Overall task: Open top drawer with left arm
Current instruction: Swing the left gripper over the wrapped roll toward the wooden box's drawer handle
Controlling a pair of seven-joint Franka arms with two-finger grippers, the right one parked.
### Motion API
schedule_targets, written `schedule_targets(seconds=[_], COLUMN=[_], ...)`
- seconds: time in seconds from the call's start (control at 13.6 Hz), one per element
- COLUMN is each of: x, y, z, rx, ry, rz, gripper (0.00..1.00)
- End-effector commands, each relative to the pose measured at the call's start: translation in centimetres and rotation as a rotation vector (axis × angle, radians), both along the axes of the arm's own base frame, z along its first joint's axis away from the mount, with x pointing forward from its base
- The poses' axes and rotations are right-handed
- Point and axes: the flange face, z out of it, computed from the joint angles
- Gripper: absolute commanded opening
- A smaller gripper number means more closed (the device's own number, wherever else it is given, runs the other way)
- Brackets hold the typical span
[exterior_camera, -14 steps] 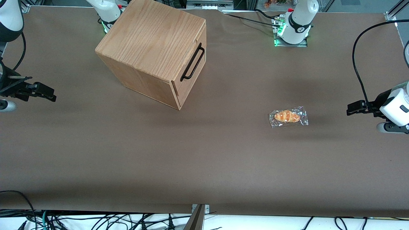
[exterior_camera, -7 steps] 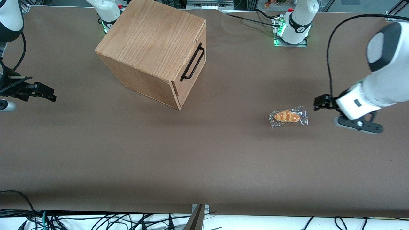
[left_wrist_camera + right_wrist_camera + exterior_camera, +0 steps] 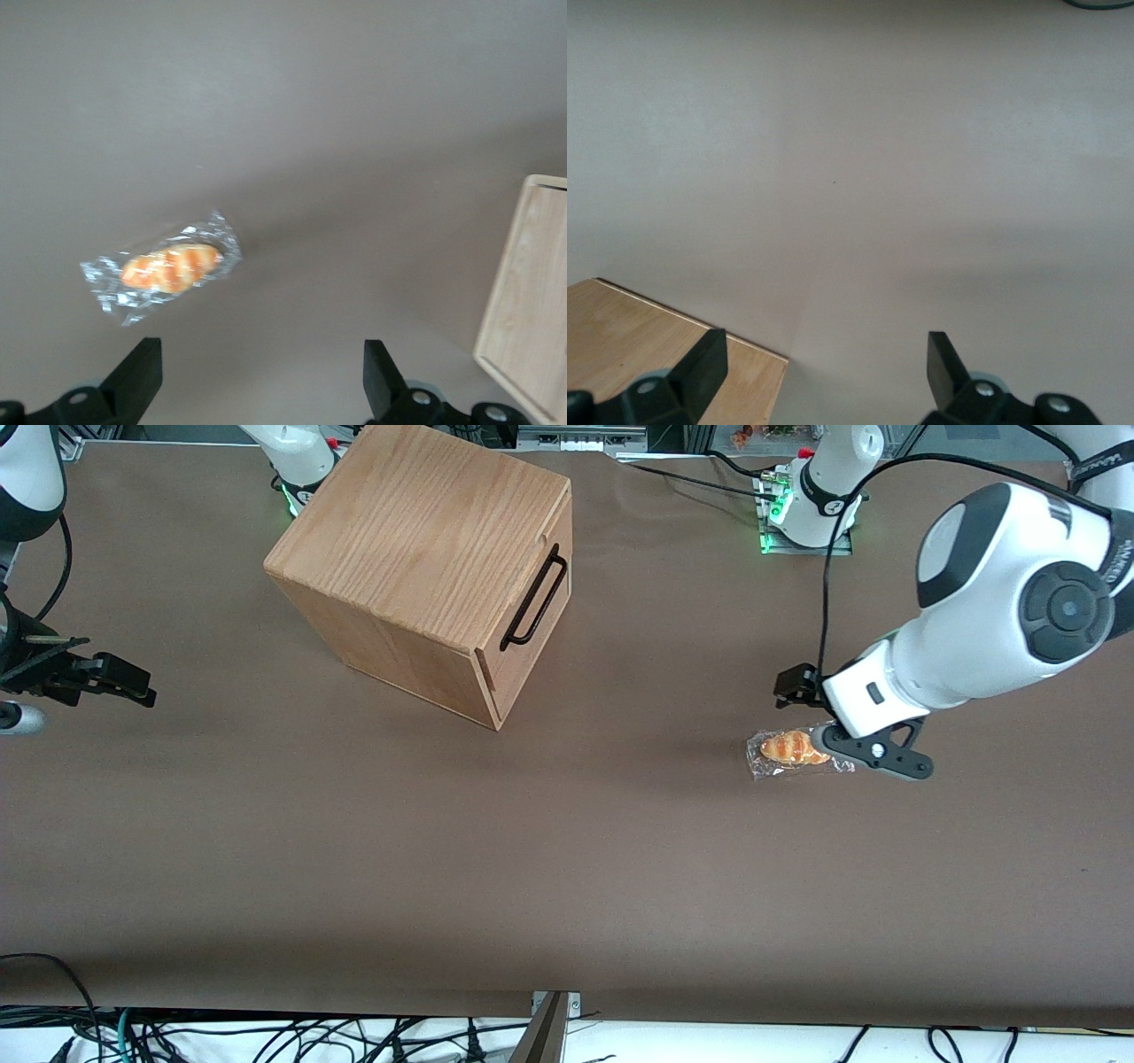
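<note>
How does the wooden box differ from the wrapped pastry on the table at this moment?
The wooden box is large, rigid and light oak, with the top drawer shut; the wrapped pastry is small, golden and in clear crinkly film. The box sits apart from the left arm; the pastry lies well below the gripper, whose jaws are open. Both rest on the brown table.

I count one big wooden box [image 3: 425, 567] on the worktop [image 3: 567, 868], with one top drawer [image 3: 530, 615] showing on it, and that drawer carries one black bar handle [image 3: 534, 599]. There is one wrapped bread roll [image 3: 796, 748]. One left arm [image 3: 1001, 615] reaches in, with one round black joint cap [image 3: 1066, 609] and one gripper [image 3: 257, 385]; its two jaws stand wide apart high above the worktop.
</note>
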Motion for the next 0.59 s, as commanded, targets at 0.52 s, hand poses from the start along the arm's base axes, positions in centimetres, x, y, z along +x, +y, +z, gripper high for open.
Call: schedule_targets(seconds=[0.52], x=[-5.4], y=[-15.3], z=[-2.3], rx=[-0.049], ry=[0.11], rz=[0.106], gripper=[1.0])
